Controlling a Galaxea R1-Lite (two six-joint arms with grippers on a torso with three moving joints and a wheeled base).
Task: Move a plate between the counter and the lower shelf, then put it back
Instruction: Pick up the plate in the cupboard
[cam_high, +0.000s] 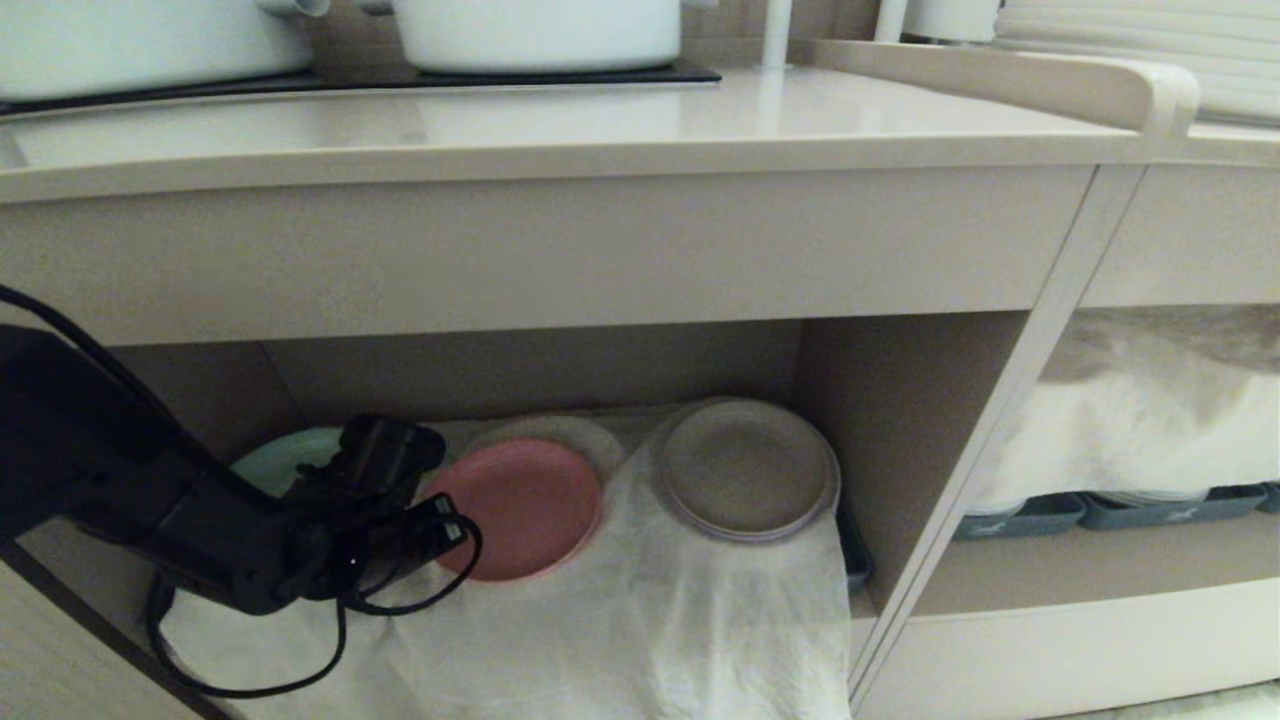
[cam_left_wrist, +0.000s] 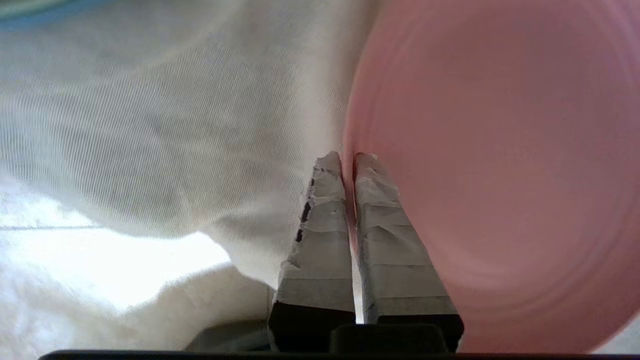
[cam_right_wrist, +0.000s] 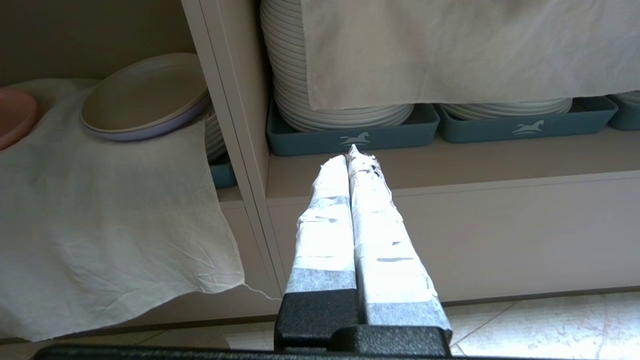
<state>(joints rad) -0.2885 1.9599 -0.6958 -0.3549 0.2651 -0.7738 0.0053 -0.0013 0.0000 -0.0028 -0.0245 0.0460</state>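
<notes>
Worktop (cam_high: 560, 130): long glossy beige top with a thick front edge and a black hob inset at the rear, carrying white pots. No plate is seen on the visible part of it.

Lower shelf (cam_high: 900, 420): open beige cubby directly beneath the worktop, its floor draped in a wrinkled white cloth (cam_high: 700, 610) that hangs over the front edge. Plates sit here: a green plate (cam_high: 275, 462) at the robot's left, largely hidden behind the arm; the plate (cam_high: 525, 508), pink, in the middle; a brown-grey plate (cam_high: 747, 468) to the right, propped and tilted.

Left gripper (cam_left_wrist: 348, 161): reached into the cubby from the robot's left, with the jaws drawn together on the near left edge of the pink plate. In the left wrist view one taped finger lies over the plate's face and the other outside the rim, so the edge appears pinched between them. Grip judged as taken, at one point on the rim only.

Right gripper (cam_right_wrist: 352, 155): parked outside the unit, jaws together, holding nothing, pointing at the neighbouring compartment of stacked plates in dark trays (cam_right_wrist: 350, 137). It is well apart from the pink plate; the left arm is the nearer by far.

Governing relation: the plate extends from the left gripper toward the robot's right, its whole disc to one side of the pinch. The lift to the worktop would need to draw outward from under the top's front edge before rising. Risk: the plate may swing or slip.
</notes>
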